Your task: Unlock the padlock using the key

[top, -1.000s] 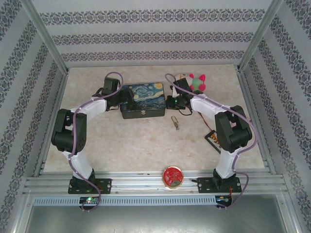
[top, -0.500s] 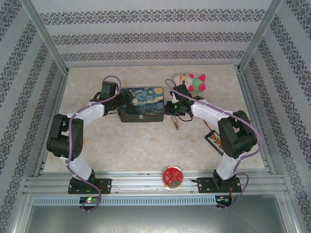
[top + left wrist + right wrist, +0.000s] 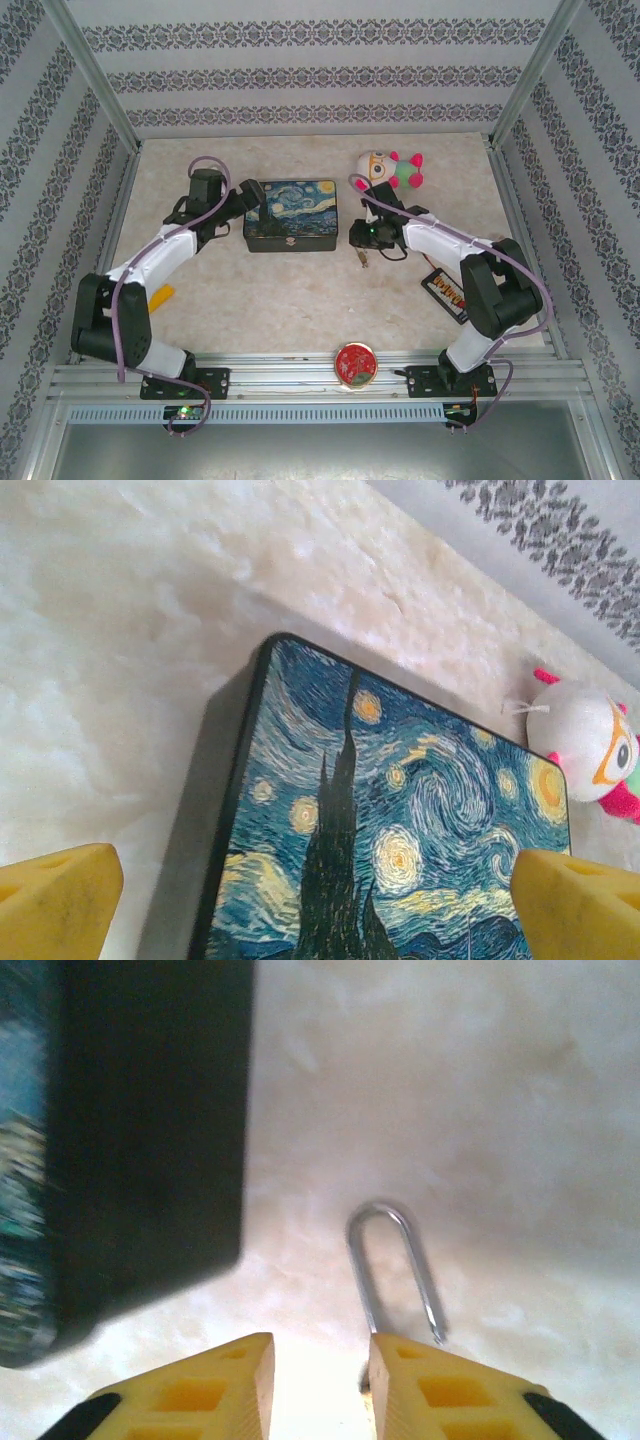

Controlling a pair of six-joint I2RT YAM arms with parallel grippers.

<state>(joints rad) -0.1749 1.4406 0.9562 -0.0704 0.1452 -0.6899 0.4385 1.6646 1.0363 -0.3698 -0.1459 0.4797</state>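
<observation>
The padlock (image 3: 362, 257) lies on the table right of the painted tin (image 3: 290, 213). In the right wrist view its silvery shackle (image 3: 390, 1260) stands swung out, with one leg's tip free. The brass body is hidden under my right finger (image 3: 440, 1390). My right gripper (image 3: 320, 1380) hovers over it, jaws partly apart with only bare table between them; from above it (image 3: 361, 243) sits just behind the padlock. My left gripper (image 3: 240, 197) is wide open at the tin's left end, its yellow fingertips (image 3: 55, 900) straddling the starry lid (image 3: 400, 820). The key is hidden from view.
A plush toy (image 3: 390, 168) sits behind the right arm, also seen past the tin (image 3: 585, 740). A red disc (image 3: 355, 363) lies at the near edge. A dark card (image 3: 448, 290) lies at the right and a yellow object (image 3: 160, 297) at the left.
My left arm has risen at the tin's left end and its jaws have spread wide. My right gripper has come down and forward over the padlock and its jaws have parted.
</observation>
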